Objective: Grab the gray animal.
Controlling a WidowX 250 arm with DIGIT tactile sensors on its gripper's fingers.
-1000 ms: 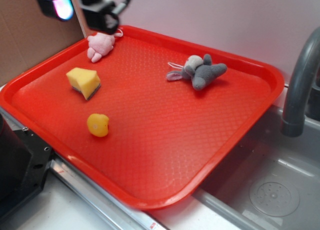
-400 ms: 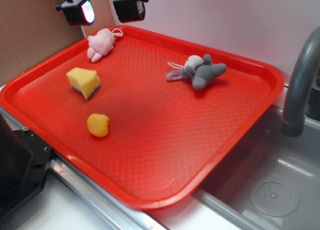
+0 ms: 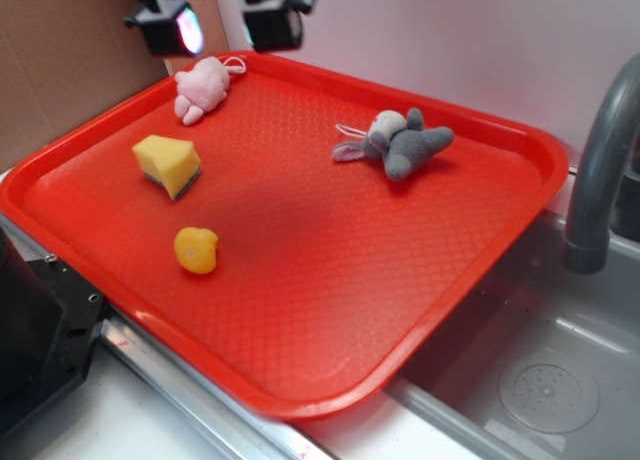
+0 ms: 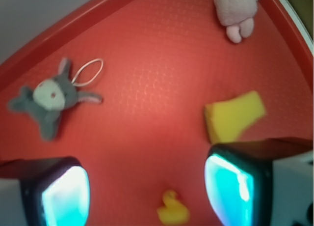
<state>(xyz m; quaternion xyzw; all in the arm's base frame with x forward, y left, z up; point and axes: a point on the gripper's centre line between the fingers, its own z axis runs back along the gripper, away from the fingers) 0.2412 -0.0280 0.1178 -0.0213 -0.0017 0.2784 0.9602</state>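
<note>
Having descended and drifted right above the tray's (image 3: pixel 520 140) far edge, the gripper (image 3: pixel 228 22), jaws wide and empty, begins approaching the gray animal (image 3: pixel 398 145) lying untouched near the far rim.

Red tray (image 3: pixel 480 270) beside sink. Gray animal (image 3: pixel 398 145) lying near far rim, untouched. Pink plush (image 3: pixel 202 88), yellow sponge (image 3: pixel 168 164), yellow duck (image 3: pixel 196 249) along left side. End effector (image 3: pixel 222 22) raised above pink plush, fingers apart.
</note>
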